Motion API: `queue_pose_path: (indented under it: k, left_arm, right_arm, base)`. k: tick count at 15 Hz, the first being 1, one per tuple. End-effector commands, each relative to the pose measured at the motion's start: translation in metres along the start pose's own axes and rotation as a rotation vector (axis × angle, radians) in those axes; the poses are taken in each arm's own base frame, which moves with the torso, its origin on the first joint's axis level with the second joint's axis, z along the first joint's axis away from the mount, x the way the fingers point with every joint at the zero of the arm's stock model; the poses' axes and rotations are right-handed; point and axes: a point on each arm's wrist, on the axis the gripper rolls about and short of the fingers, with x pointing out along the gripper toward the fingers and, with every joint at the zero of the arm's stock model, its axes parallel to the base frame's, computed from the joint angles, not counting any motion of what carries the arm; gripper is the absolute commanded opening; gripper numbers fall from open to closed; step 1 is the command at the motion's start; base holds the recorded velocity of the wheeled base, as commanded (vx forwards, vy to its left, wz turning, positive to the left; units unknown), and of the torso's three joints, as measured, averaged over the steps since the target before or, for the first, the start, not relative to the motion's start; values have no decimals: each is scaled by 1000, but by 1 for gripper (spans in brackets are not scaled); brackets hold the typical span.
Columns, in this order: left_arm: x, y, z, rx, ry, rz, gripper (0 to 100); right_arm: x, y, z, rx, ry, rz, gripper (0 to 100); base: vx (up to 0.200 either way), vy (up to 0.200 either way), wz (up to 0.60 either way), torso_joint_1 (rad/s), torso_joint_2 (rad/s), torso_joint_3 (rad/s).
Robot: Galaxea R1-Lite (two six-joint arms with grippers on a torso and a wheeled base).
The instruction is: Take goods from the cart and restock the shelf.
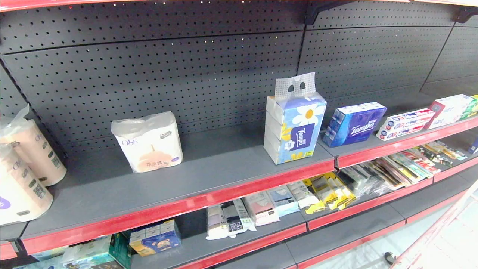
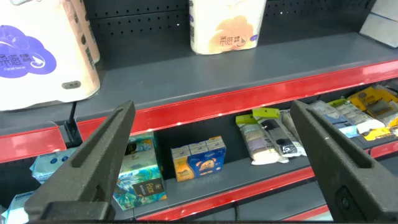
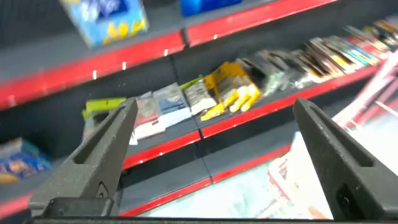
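Grey shelf point(image 1: 209, 168) gaping beside the rolls point(image 1: 147, 142), left tool point(image 2: 211, 109) and right tool point(image 3: 216, 106) both spread empty, so swing right to what looks like the cart point(image 1: 440, 220) and grab squarely first.

Toilet rolls point(image 1: 22, 186) partly off-frame

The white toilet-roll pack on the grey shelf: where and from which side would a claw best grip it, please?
Probably grip the toilet-roll pack across its sides at mid-height, coming from the shelf front: it stands upright, both sides clear, pegboard behind, loose film bunched on top.
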Motion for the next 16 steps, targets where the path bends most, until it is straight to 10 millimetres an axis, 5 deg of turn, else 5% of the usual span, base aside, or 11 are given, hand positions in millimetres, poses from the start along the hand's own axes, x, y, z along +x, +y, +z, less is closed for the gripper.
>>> queue_pose_path:
  k: [1, 3, 5, 8, 11, 16]
  left_arm:
    - [0, 0, 0, 0, 1, 0, 100]
    - [0, 0, 0, 0, 1, 0, 100]
    - [0, 0, 0, 0, 1, 0, 100]
    - [0, 0, 0, 0, 1, 0, 100]
    - [0, 0, 0, 0, 1, 0, 100]
    - [0, 0, 0, 0, 1, 0, 100]
  right_arm:
    - [107, -20, 106, -74, 485, -196, 100]
    - [156, -50, 72, -165, 741, -182, 100]
    - [181, -79, 37, -218, 881, -183, 100]
    - [182, -108, -4, -288, 1076, -89, 100]
    - [191, -119, -39, -385, 1050, -63, 100]
    - [189, -139, -58, -550, 1027, 44, 100]
  base:
    - [0, 0, 0, 0, 0, 0]
    - [0, 0, 0, 0, 0, 0]
    - [0, 0, 0, 0, 0, 0]
    - [0, 0, 0, 0, 0, 0]
    - [0, 0, 0, 0, 0, 0]
    - [0, 0, 0, 0, 0, 0]
